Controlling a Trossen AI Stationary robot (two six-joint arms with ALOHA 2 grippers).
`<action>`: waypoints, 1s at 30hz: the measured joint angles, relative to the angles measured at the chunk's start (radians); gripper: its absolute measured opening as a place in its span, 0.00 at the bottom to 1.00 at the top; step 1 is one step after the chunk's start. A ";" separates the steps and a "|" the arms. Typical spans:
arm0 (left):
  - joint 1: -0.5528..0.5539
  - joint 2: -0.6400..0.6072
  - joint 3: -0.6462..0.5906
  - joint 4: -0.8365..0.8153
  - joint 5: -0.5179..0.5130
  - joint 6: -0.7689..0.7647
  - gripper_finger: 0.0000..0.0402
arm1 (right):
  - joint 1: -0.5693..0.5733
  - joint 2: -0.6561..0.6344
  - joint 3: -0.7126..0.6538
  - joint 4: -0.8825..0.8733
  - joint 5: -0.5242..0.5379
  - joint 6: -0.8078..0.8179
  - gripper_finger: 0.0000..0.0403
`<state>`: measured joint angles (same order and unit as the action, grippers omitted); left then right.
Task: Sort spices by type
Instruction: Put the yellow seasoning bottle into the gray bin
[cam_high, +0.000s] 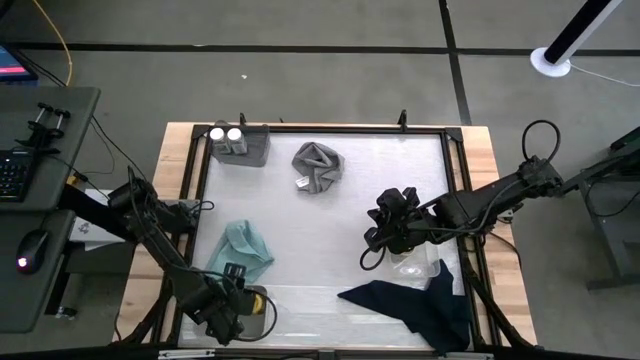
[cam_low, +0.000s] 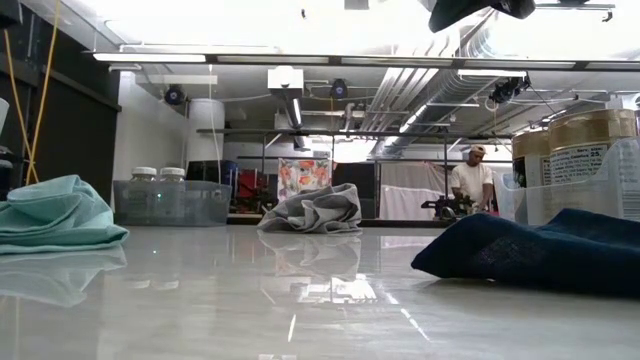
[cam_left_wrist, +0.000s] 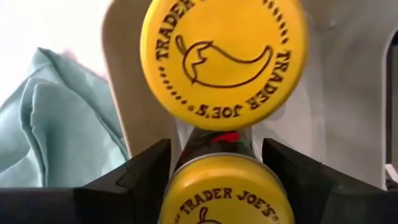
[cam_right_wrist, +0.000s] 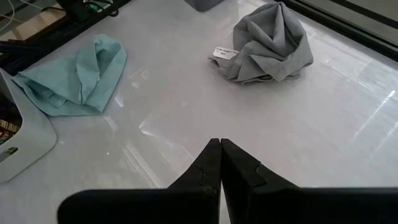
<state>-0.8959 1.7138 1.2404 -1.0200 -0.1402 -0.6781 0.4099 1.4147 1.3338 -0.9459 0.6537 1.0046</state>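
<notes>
Because the left gripper (cam_left_wrist: 214, 180) hung right over the tray (cam_high: 262, 312) at the tabletop's near left corner with its fingers spread apart on either side of a yellow-capped jar (cam_left_wrist: 214, 193), the likeliest trouble was a nudge: if the arm lifted off at a slant, one finger could catch that cap and tip the jar against the second yellow-capped jar (cam_left_wrist: 224, 59) standing just beyond it, and both might topple inside the tray or knock its pale wall. Neither finger could be seen pressing the jar, so it seemed to stand free between them rather than held, though the contact line was hidden under the cap. Both jars stood upright, their long axes vertical and their printed caps facing straight up at the wrist camera, one close behind the other. The teal cloth (cam_high: 242, 250) lay just beside the tray, near enough to snag a low-swinging finger. Two white-capped jars (cam_high: 225, 134) stood upright in the grey tray (cam_high: 255, 150) at the far left corner, and tan-topped jars (cam_low: 580, 150) stood in a clear tray near the right edge by the navy cloth (cam_high: 415, 305). The right gripper (cam_right_wrist: 219, 163), fingers pressed together and empty, hovered over the right middle of the tabletop, facing the grey cloth (cam_right_wrist: 267, 43).
</notes>
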 joint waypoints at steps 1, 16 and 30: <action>0.000 0.000 0.000 0.005 0.000 0.000 0.58 | 0.000 0.000 0.000 0.000 0.000 0.000 0.00; 0.020 -0.004 0.026 0.048 0.010 0.010 0.56 | 0.000 0.000 0.000 0.000 0.000 -0.018 0.00; 0.046 -0.058 0.026 0.079 0.045 0.035 0.57 | 0.000 0.000 0.000 0.000 -0.008 -0.019 0.00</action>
<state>-0.8497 1.6558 1.2667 -0.9405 -0.0948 -0.6426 0.4099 1.4147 1.3338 -0.9463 0.6460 0.9859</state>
